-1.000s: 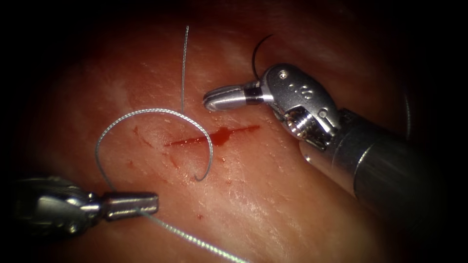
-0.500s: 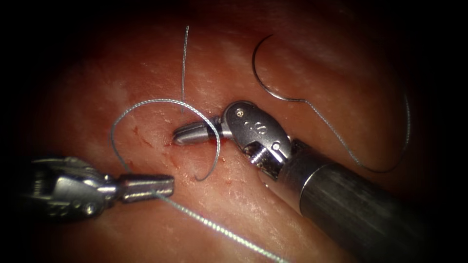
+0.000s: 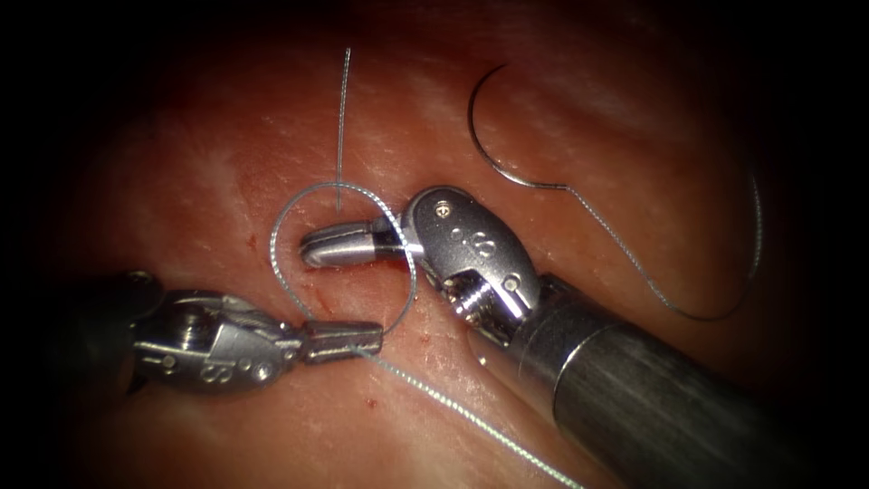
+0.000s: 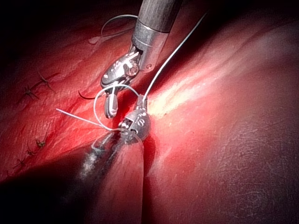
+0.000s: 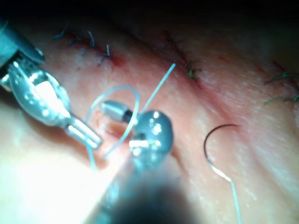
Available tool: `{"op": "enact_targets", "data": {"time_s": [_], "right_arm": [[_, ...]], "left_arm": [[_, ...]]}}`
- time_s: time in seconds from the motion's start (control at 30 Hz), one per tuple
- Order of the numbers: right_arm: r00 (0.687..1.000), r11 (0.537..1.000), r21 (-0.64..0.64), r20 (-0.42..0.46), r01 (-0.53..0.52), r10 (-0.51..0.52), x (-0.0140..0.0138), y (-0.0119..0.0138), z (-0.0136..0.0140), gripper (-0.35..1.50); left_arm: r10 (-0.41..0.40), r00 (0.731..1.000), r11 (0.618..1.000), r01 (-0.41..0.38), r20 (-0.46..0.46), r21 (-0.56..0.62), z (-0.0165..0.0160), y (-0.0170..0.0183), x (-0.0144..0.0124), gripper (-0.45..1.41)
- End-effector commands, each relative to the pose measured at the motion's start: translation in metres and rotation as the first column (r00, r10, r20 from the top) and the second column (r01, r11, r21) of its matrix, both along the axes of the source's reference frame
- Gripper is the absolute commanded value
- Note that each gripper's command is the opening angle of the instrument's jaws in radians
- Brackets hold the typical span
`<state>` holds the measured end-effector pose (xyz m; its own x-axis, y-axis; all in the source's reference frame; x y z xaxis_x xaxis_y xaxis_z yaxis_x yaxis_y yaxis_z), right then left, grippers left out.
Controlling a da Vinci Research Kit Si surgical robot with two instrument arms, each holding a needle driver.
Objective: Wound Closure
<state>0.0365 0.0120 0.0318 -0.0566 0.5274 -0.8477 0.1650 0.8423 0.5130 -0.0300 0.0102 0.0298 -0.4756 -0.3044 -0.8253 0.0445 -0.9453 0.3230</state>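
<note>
Tissue: pork belly, surface pale pink, cut under the right tool's jaws. Landmark: the cut.

Right tool: enters from the right of the cut, jaws pressed together over the cut, empty, encircled by a loop of thread.

Left tool: just below and left of the cut, jaws clenched on the thread at the loop's base. One strand trails down and right of the cut. Free tail rises straight above the cut.

Needle: lies loose on the tissue, up and right of the cut, not in the tissue, held by neither tool.
</note>
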Motion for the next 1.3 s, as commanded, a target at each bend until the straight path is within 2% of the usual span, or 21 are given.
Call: {"op": "enact_targets", "data": {"time_s": [0.03,0.23,0.4,0.67,0.8,0.83,0.87,0.93,0.97,1.03,1.2,1.3], "right_arm": [[1.000,1.000,-0.004,-0.005,0.003,-0.003,0.0010,0.0002,0.0002,-0.35],[1.000,1.000,-0.003,-0.025,-0.013,0.012,0.0017,0.0001,0.0001,-0.35],[0.999,1.000,0.004,-0.029,-0.021,0.021,0.0032,-0.0001,0.0005,-0.35],[0.999,1.000,0.005,-0.029,-0.022,0.022,0.0032,0.0006,0.0011,-0.35],[0.999,1.000,0.002,-0.026,-0.030,0.030,0.0034,0.0014,0.0023,-0.35],[0.999,1.000,0.000,-0.020,-0.028,0.028,0.0037,0.0015,0.0026,-0.10],[0.999,1.000,0.000,-0.020,-0.028,0.028,0.0037,0.0015,0.0026,-0.10],[1.000,1.000,-0.004,-0.005,-0.018,0.018,0.0040,0.0015,0.0029,0.32],[1.000,1.000,-0.008,0.016,-0.010,0.010,0.0044,0.0013,0.0033,0.76],[0.999,1.000,-0.014,0.042,-0.007,0.008,0.0048,0.0011,0.0037,1.04],[0.997,0.999,-0.023,0.068,0.024,-0.023,0.0046,0.0004,0.0041,1.04],[0.995,0.998,-0.033,0.076,0.062,-0.059,0.0036,-0.0009,0.0042,1.01]], "left_arm": [[0.002,1.000,1.000,-0.002,0.004,-0.001,0.0005,0.0003,-0.0006,-0.45],[0.007,1.000,1.000,-0.007,0.016,0.004,0.0002,0.0003,-0.0020,-0.45],[0.042,0.998,0.999,-0.043,0.057,0.015,0.0001,-0.0005,-0.0051,-0.45],[0.078,0.994,0.997,-0.079,0.075,0.018,-0.0009,-0.0012,-0.0058,-0.45],[0.081,0.994,0.996,-0.082,0.071,0.017,-0.0027,-0.0022,-0.0056,-0.45],[0.086,0.994,0.996,-0.087,0.068,0.019,-0.0035,-0.0026,-0.0057,-0.45],[0.086,0.994,0.996,-0.087,0.068,0.019,-0.0035,-0.0026,-0.0057,-0.45],[0.087,0.994,0.996,-0.088,0.070,0.020,-0.0043,-0.0029,-0.0058,-0.45],[0.089,0.993,0.996,-0.091,0.072,0.021,-0.0052,-0.0032,-0.0059,-0.45],[0.093,0.993,0.995,-0.095,0.077,0.021,-0.0063,-0.0036,-0.0061,-0.45],[0.100,0.992,0.994,-0.102,0.080,0.025,-0.0075,-0.0035,-0.0056,-0.45],[0.098,0.993,0.995,-0.100,0.072,0.024,-0.0086,-0.0029,-0.0042,-0.45]]}}
